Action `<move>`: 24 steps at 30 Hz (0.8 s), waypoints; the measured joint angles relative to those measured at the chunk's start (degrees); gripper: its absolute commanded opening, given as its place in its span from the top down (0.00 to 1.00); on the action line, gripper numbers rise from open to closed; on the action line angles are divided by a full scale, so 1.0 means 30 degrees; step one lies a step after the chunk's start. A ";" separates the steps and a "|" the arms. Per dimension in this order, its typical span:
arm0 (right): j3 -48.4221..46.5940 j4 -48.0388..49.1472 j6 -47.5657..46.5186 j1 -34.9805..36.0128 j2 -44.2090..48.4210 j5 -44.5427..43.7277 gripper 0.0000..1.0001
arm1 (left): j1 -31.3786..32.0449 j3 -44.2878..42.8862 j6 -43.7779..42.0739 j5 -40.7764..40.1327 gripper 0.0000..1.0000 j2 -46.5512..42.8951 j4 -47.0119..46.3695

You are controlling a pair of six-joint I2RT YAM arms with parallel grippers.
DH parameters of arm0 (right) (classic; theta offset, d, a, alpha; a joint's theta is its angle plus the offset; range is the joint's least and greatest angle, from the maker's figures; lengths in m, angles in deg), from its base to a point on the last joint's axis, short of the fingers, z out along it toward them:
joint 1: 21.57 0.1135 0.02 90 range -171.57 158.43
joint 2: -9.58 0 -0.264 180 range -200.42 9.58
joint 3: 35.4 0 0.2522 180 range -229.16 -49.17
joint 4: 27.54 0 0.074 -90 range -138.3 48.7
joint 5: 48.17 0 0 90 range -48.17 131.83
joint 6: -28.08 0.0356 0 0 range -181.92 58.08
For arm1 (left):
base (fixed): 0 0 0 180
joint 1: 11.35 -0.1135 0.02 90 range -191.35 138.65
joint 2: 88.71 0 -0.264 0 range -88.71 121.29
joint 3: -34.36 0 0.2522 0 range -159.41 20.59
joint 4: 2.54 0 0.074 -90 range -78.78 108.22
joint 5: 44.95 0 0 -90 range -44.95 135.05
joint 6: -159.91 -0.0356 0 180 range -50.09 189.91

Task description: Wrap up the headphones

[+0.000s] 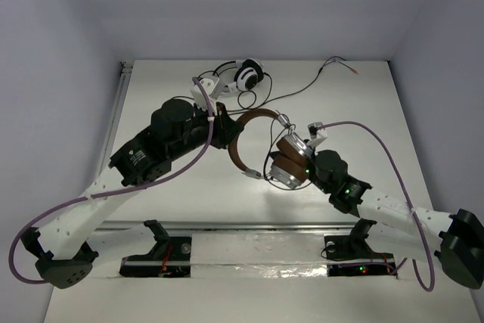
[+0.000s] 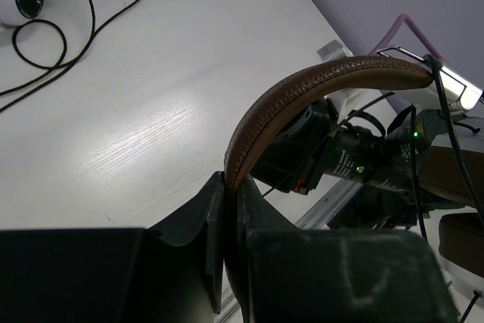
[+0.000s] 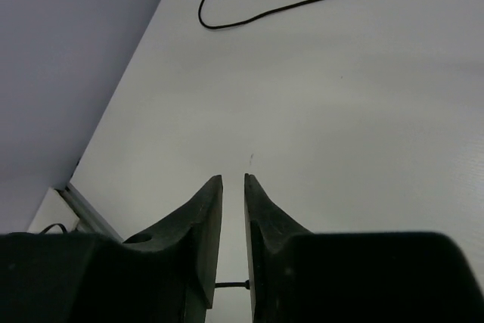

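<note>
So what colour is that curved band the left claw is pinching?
Brown: the headband is stitched leather. The left wrist view shows it best.

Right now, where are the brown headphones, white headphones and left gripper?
brown headphones point(image 2: 318, 85): left wrist view, leather headband.
white headphones point(image 1: 246, 76): top view, earcup.
left gripper point(image 2: 231, 187): left wrist view, between fingertips.

No word, brand or number can be read in any of the three views. The marks of the kind are small white print on the black housing of the right arm and a small white emblem point(image 1: 138, 155) on the black housing of the left arm point(image 1: 162, 141), well behind the left gripper point(image 1: 229, 135) (it is too small to tell whether it holds letters).
</note>
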 measured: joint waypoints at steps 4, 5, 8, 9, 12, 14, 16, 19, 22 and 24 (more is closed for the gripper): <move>0.0197 -0.1173 0.0831 0.0000 0.1042 -0.0204 0.71 | 0.0000 -0.1042 0.0007 -0.0342 1.00 0.0321 0.0138; 0.0364 -0.1457 0.1064 0.0000 0.1581 -0.0328 0.66 | 0.0000 -0.1326 0.0007 -0.0393 1.00 0.0430 0.0153; 0.0860 -0.2470 0.1588 0.0000 0.3235 -0.0670 0.59 | -0.0029 -0.2106 0.0007 -0.0809 1.00 0.0831 0.0240; 0.0998 -0.2827 0.1763 0.0000 0.3738 -0.0780 0.58 | -0.0044 -0.2375 0.0007 -0.0933 1.00 0.0998 0.0299; 0.1202 -0.4138 0.2200 0.0000 0.4881 -0.1005 0.58 | -0.0087 -0.3169 -0.0022 -0.1260 1.00 0.1450 0.0510; 0.1311 -0.4845 0.2361 0.0000 0.5676 -0.1049 0.63 | -0.0124 -0.3541 -0.0036 -0.1406 1.00 0.1632 0.0576; 0.1392 -0.5457 0.2353 0.0000 0.6557 -0.1027 0.77 | -0.0146 -0.3759 -0.0044 -0.1515 1.00 0.1727 0.0612; 0.1406 -0.5734 0.2127 0.0000 0.7847 -0.0678 0.78 | -0.0160 -0.3803 -0.0044 -0.1596 1.00 0.1741 0.0707; 0.1413 -0.5632 0.1588 0.0000 0.8794 0.0124 0.51 | -0.0160 -0.3803 -0.0044 -0.1603 1.00 0.1851 0.0845; 0.1413 -0.5297 0.1180 0.0000 0.8874 0.0663 0.41 | -0.0160 -0.3803 -0.0044 -0.1603 1.00 0.1945 0.0882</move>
